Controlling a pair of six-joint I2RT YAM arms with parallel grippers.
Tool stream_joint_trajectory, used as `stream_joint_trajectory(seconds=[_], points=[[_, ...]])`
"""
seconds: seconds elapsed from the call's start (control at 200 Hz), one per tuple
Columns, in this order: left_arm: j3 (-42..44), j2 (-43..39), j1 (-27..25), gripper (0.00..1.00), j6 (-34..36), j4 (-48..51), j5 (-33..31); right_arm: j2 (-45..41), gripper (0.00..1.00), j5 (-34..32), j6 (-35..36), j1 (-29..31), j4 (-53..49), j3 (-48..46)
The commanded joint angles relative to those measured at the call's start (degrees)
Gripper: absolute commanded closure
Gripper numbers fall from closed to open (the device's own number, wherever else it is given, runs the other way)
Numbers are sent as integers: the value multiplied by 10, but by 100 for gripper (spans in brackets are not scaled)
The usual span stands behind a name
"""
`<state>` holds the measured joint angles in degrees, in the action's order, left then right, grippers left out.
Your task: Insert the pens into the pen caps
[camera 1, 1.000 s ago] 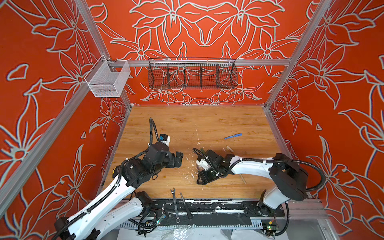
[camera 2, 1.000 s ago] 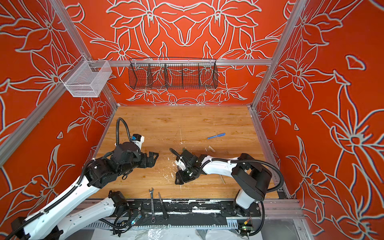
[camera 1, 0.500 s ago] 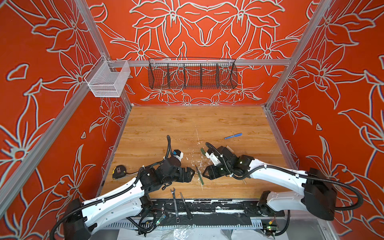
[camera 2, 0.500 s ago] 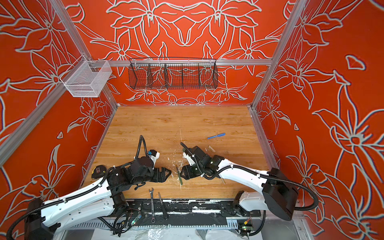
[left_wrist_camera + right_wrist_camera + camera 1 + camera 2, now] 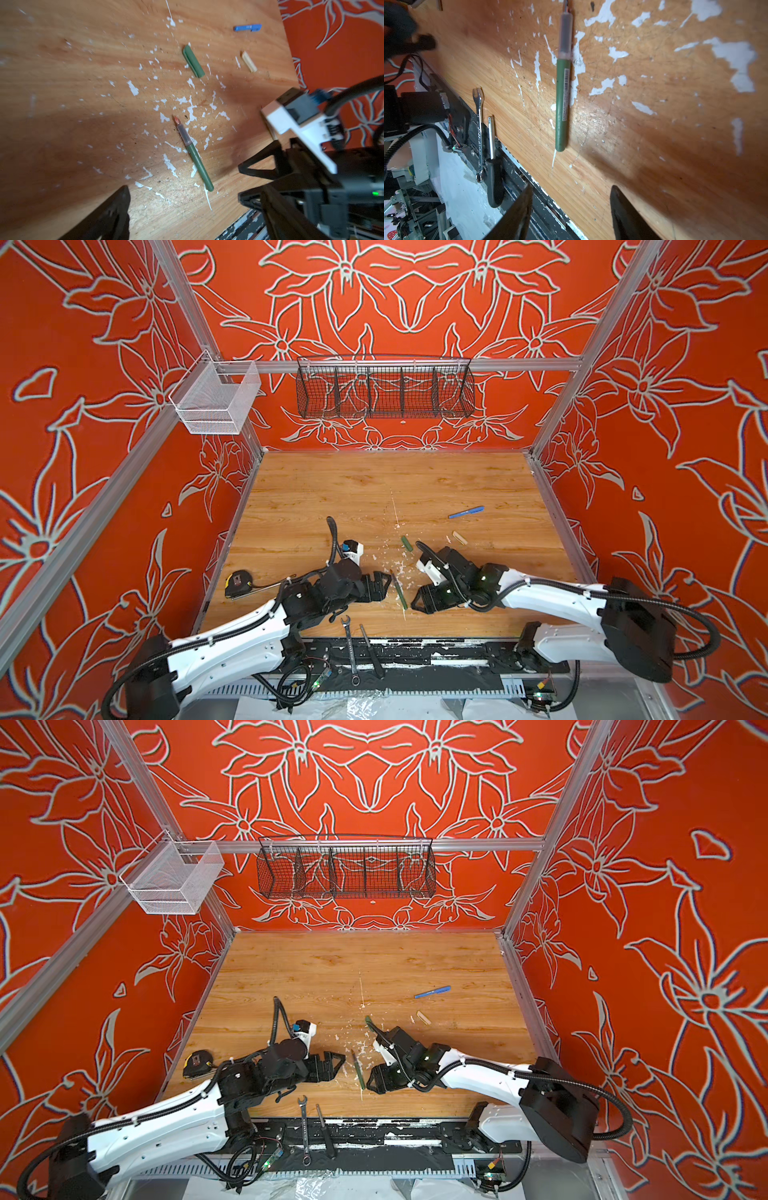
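At table [image 5: 374, 489] front edge, wrench [image 5: 350, 649] is seen, nearer than green pen [image 5: 400, 592]. Next, green pen is laid flat, long axis near-to-far, nib pointed away. Just left of it, left gripper [image 5: 385, 587] is held spread wide, nothing gripped. Just right, right gripper [image 5: 417, 603] is held parted, nothing gripped. Neither arm is judged clearly nearer. Just beyond pen's nib, green cap [image 5: 407, 543] is found, nearly in line. Farther beyond, rightward, tan cap [image 5: 459, 537] is seen; blue pen [image 5: 466, 512] farthest.

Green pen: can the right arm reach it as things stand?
Probably yes. The green pen lies bare just ahead of the right gripper, whose jaws stand open; nothing covers it, though the left gripper sits close on its other side.
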<state>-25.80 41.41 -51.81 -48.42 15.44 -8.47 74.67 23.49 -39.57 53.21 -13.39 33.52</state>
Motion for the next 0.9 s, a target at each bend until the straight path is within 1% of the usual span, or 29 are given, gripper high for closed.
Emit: stream_joint_trajectory(seconds=[0.0,0.05,0.115,0.165,0.22,0.34,0.475,0.545,0.615,0.696,0.896], points=[[-5,-90,2,3,-12,85,-92,34,39,14,2,8,25,22],[-9,-133,5,3,-5,117,-101,54,40,26,3,10,39,29],[-12,-178,10,3,7,144,-97,72,40,41,-1,13,59,33],[-20,-198,16,3,11,166,-89,81,39,46,-5,15,66,38],[-30,-203,20,3,13,190,-83,94,40,46,-1,20,56,48],[-59,-162,25,3,35,211,-63,122,40,48,3,28,38,64],[-100,-111,38,3,53,233,-68,138,40,57,-7,35,49,65],[-109,-95,62,3,71,220,-39,146,40,62,-10,46,48,72],[-114,-80,92,3,80,208,5,147,40,56,-15,54,46,74],[-112,-68,110,3,89,194,34,149,40,58,-34,60,76,68],[-106,-45,114,3,111,176,46,176,40,60,-81,68,175,53]])
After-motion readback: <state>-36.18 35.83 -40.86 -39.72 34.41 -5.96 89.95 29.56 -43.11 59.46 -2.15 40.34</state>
